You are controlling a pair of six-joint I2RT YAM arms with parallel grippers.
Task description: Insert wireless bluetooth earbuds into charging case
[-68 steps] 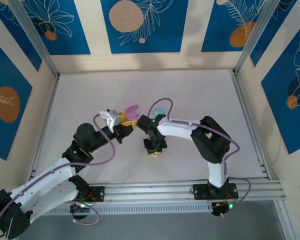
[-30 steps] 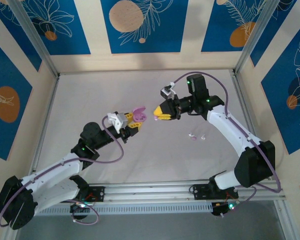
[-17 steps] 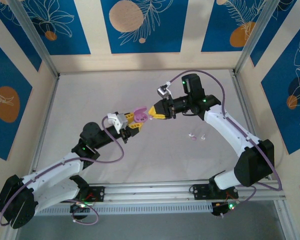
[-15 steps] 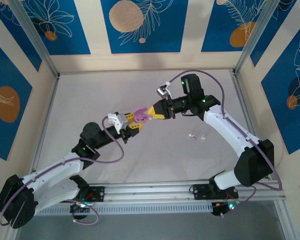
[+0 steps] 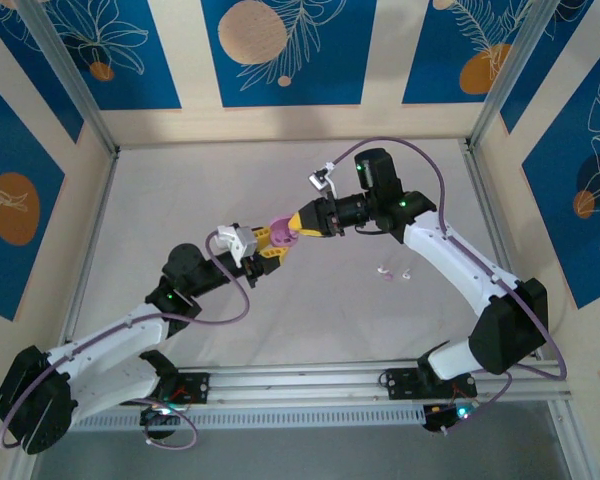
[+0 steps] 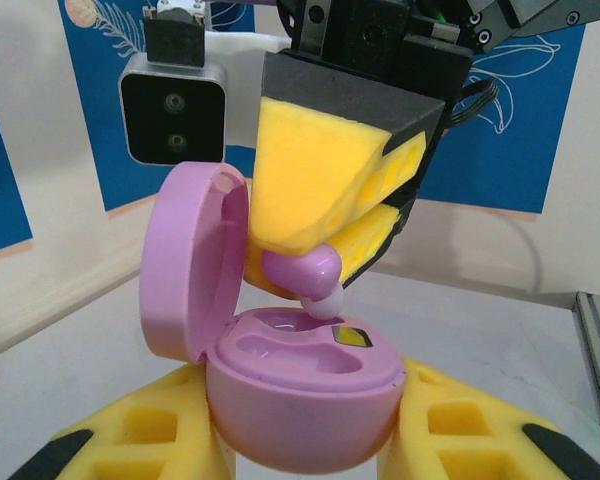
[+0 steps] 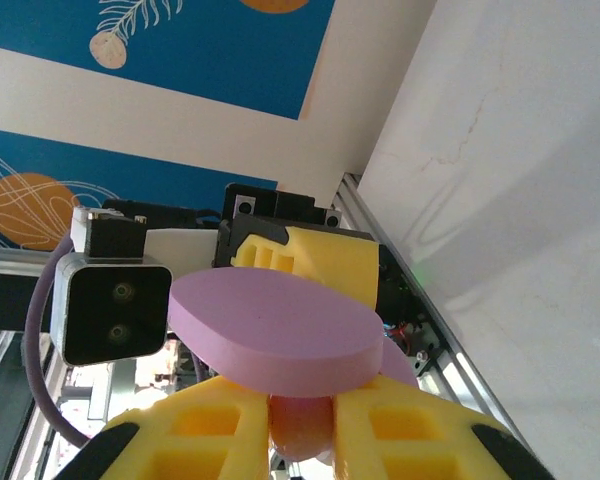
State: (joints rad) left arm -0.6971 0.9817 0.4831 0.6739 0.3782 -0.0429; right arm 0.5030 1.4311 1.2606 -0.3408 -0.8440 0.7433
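Note:
A pink charging case [image 6: 300, 400] sits upright between my left gripper's yellow fingers [image 6: 130, 440], its lid [image 6: 185, 265] swung open to the left. My left gripper [image 5: 265, 243] is shut on the case above the table's middle. My right gripper [image 5: 298, 222] comes in from the right, shut on a pink earbud [image 6: 305, 272]. The earbud's white tip hangs just over the rear socket of the case. In the right wrist view the earbud [image 7: 302, 430] is pinched between the pads, with the open lid [image 7: 270, 325] right in front of it. Two more earbuds [image 5: 385, 272] lie on the table.
The loose earbuds lie right of centre, under my right forearm. An aluminium frame post [image 5: 500, 230] bounds the table on the right, and rails [image 5: 360, 380] run along the near edge. Patterned walls close the back and both sides.
My right gripper has risen from the table with the earbud until it meets the open case. The left gripper and the case have stayed almost still.

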